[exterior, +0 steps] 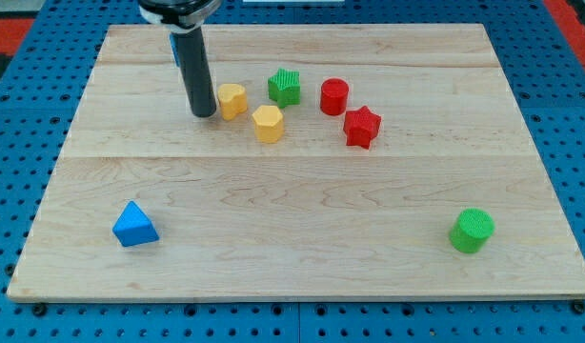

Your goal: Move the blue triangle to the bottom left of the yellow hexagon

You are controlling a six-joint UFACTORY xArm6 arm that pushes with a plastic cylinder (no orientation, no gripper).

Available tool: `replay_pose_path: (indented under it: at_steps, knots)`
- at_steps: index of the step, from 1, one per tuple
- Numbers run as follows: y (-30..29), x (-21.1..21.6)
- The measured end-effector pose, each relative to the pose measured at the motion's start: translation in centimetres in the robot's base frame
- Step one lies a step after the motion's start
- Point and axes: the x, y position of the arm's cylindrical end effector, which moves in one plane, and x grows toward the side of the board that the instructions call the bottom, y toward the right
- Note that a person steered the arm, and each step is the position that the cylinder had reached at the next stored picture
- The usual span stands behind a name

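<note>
The blue triangle point(135, 225) lies near the board's bottom left corner. The yellow hexagon point(268, 123) sits in the upper middle of the board, far up and to the right of the triangle. My tip point(204, 113) rests on the board just left of a second yellow block point(232, 100), close to it, and left of the hexagon. The tip is far above the blue triangle.
A green block point(285, 87), a red cylinder point(334, 96) and a red star point(362, 127) cluster right of the hexagon. A green cylinder point(473, 230) stands at the bottom right. The wooden board point(302, 257) lies on a blue perforated table.
</note>
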Motion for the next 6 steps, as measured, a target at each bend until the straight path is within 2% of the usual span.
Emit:
replay_pose_path:
  at_steps: [1, 3, 4, 6]
  knots:
    - [1.9, 2.7]
    - [9.3, 0.7]
    - [7.8, 1.6]
    - [8.1, 12.5]
